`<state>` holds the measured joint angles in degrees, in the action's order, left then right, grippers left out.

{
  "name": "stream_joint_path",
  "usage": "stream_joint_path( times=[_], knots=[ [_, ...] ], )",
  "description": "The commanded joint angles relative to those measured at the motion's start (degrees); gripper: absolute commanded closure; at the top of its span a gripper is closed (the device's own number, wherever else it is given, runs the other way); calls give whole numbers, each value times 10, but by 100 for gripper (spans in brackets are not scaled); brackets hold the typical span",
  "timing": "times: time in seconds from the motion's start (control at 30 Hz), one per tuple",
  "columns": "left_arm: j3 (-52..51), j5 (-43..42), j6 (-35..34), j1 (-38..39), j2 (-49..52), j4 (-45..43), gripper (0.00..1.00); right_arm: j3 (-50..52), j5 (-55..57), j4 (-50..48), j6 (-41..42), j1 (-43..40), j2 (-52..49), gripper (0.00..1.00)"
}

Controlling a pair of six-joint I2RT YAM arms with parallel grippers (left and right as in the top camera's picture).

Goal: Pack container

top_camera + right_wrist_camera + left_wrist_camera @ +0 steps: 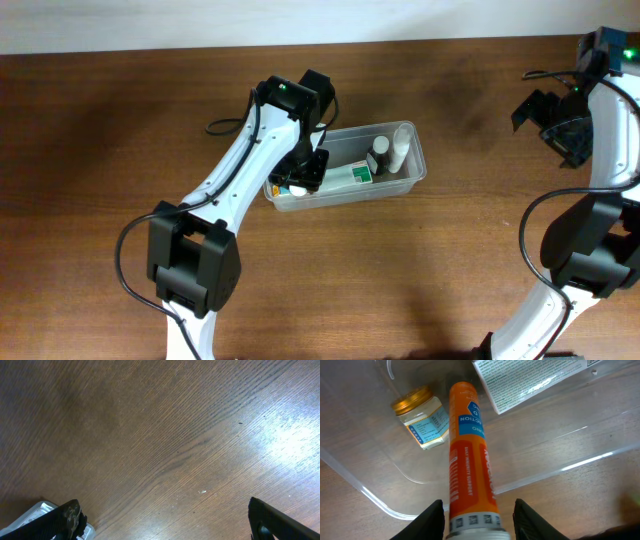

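One orange tube (pixel 469 455) lies between the left end effector's (pixel 479 506) cropped jaws, grip uncertain; right end effector (pixel 162 507) spread wide.

The left arm (pixel 250 160) is occupying one container (pixel 420 178) end (box (pixel 350 177), bottles (pixel 400 147) crowding the rest); the surrounding desk (pixel 100 150) is lying open.

Even light; soft shadows on table (pixel 90 130); glare patch in right-wrist view; container (pixel 585 460) rim glints; near tube (pixel 470 460) perhaps blurred.

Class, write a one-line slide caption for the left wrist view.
Left gripper flanking an orange tube that points into the clear container, beside a gold-lidded jar and a printed box.
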<state>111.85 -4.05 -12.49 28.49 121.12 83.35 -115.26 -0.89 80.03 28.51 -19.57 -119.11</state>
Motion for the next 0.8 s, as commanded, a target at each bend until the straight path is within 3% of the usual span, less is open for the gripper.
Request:
stream_joint_path(
  times=[0.0,0.13,0.53,0.77],
  knots=[
    [-3,4,-3,-2,-19,0,55,0,7,-2,5,0,7,2],
    [-3,5,-3,-2,-19,-3,64,0,7,-2,5,0,7,2],
    [2,9,-3,-2,-19,-2,66,0,7,-2,5,0,7,2],
    [76,27,-3,-8,-19,28,66,0,7,-2,5,0,7,1]
  ],
)
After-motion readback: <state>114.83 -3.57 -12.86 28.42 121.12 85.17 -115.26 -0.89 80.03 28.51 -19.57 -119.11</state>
